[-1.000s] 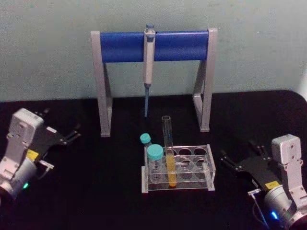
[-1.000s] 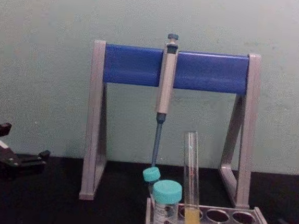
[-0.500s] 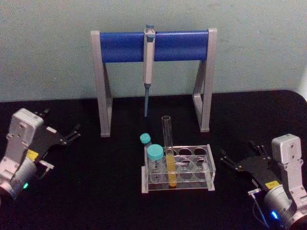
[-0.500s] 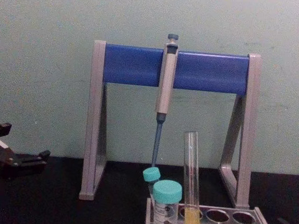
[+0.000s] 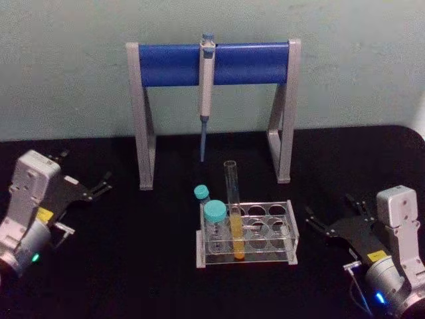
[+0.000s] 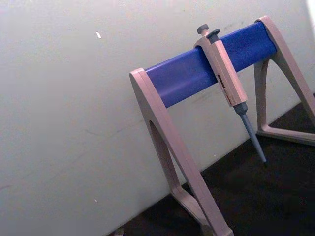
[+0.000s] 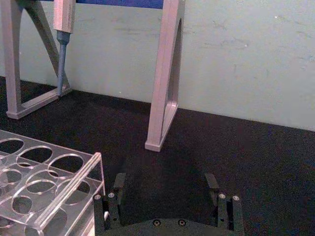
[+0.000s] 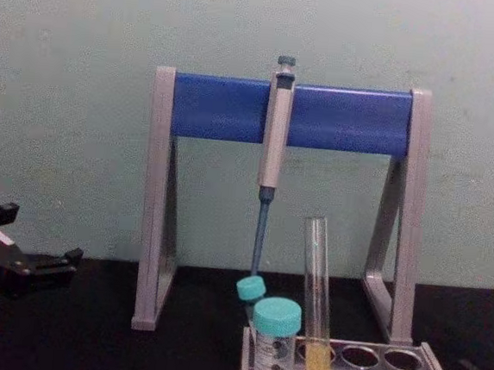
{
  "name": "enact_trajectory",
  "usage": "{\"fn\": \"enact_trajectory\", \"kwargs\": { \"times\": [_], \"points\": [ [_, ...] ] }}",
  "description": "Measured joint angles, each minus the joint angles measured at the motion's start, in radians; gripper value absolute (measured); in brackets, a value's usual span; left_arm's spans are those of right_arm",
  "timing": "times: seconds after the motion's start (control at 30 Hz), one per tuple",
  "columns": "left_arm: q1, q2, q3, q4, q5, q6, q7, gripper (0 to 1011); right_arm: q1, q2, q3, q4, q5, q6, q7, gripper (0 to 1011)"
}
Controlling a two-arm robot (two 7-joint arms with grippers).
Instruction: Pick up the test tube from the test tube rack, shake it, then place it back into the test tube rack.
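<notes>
Tube (image 5: 233, 212) stands upright in a front-row hole of the rack (image 5: 290, 234), yellow-orange liquid in its lower part, open top well above the rack plate. 2 teal-capped tubes (image 5: 214, 222) sit just beside it on the rack's left side.

Step in hand: approach and grasp, not yet begun. Judged procedure:
1. Bring 1 gripper in level with the bare glass above the rack plate.
2. Keep clear of the capped tubes on the left; the right side of the tube offers the freer path.
3. Close on the glass gently and lift straight up, so the round bottom leaves its hole without tipping the rack.
4. The tube is uncapped; shake with small strokes and keep it upright.

Right gripper (image 5: 331, 226) lies low on the table near the rack's right end, fingers spread wide, holding and touching nothing. Left gripper (image 5: 93, 188) is held a little above the table well apart to the left, fingers parted, also empty.

Farther back stands the stand (image 5: 211, 64), a pipette (image 5: 206, 86) hanging from its blue bar, tip clear of the table.
</notes>
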Motion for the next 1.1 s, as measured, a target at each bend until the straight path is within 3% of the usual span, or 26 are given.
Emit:
{"fn": "enact_trajectory", "kwargs": {
  "times": [1.1],
  "points": [
    [0.000, 0.000, 0.000, 0.000, 0.000, 0.000, 0.000, 1001, 0.000, 0.000, 0.000, 0.000, 0.000, 0.000, 0.000, 1000]
  ]
}}
